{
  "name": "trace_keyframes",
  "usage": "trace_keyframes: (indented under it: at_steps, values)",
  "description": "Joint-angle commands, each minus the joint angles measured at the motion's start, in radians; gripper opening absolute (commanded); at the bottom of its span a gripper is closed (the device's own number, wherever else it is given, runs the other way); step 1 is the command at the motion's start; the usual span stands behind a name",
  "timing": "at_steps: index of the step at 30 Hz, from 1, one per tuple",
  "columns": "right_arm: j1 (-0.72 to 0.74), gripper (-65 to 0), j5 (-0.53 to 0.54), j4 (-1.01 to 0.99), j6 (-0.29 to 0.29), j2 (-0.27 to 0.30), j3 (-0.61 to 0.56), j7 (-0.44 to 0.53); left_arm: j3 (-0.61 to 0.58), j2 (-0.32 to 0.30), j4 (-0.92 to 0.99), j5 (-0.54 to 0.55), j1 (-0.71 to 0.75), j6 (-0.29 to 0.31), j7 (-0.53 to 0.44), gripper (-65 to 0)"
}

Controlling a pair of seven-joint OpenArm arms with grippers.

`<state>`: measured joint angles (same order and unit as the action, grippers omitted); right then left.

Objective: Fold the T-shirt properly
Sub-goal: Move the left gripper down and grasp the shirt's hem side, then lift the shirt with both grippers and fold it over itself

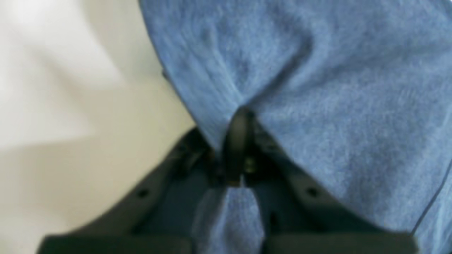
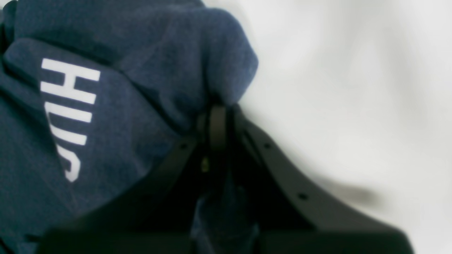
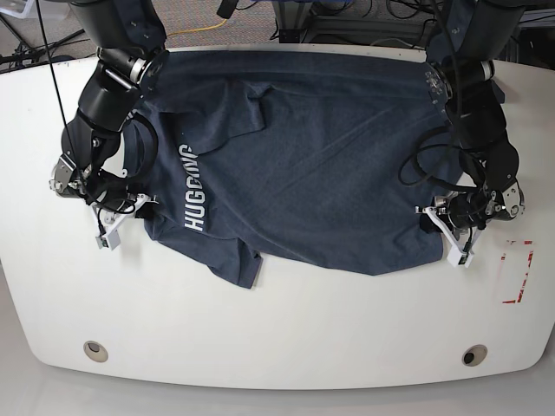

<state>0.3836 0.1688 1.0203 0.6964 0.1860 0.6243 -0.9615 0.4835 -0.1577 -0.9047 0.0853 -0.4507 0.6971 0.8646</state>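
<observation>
Your left gripper (image 1: 240, 141) and right gripper (image 2: 217, 127) are both pinched shut on the T-shirt (image 3: 329, 165). It looks soft and floppy, so hold its edges.

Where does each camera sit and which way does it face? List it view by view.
Left wrist: on the left arm, looking along the left gripper, shut on the T-shirt.
Right wrist: on the right arm, looking along the right gripper, shut on the shirt beside its lettering.
Base: overhead, looking down on the table, both arms showing.
Shared: all three show the shirt and white tabletop.
</observation>
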Motion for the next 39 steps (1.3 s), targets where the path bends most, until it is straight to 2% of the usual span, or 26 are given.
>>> trace_keyframes:
  at_steps: [1, 7, 14, 19, 23, 30, 39]
  values:
    - [0.028, -65.0, 0.015, 0.021, 0.002, 0.014, -0.001, 0.017, -0.001, -0.007, -0.012, -0.005, -0.021, 0.001, -0.003, -65.0]
    - [0.013, -65.0, 0.015, 0.114, 0.002, 0.013, -0.001, -0.004, -0.001, -0.010, -0.066, -0.002, -0.009, 0.001, 0.018, -65.0]
    - [-0.008, -65.0, 0.015, 0.222, 0.002, 0.019, -0.001, -0.072, -0.006, -0.009, -0.308, -0.005, 0.085, 0.001, 0.061, -65.0]
    - [0.008, -65.0, 0.015, 0.223, 0.002, 0.039, -0.013, -0.076, -0.006, -0.007, -0.394, -0.005, 0.096, 0.001, 0.087, -65.0]
    - [0.054, -65.0, 0.013, 0.223, 0.002, 0.057, -0.100, -0.076, -0.006, -0.006, -0.469, -0.003, 0.091, 0.001, 0.106, -65.0]
    - [0.182, -65.0, 0.013, 0.220, 0.002, 0.099, -0.174, -0.076, -0.007, -0.004, -0.591, 0.000, 0.037, 0.001, 0.178, -65.0]
    - [0.392, -65.0, 0.016, 0.219, 0.002, 0.152, -0.317, -0.078, -0.006, -0.004, -0.792, -0.002, -0.038, 0.001, 0.184, -65.0]
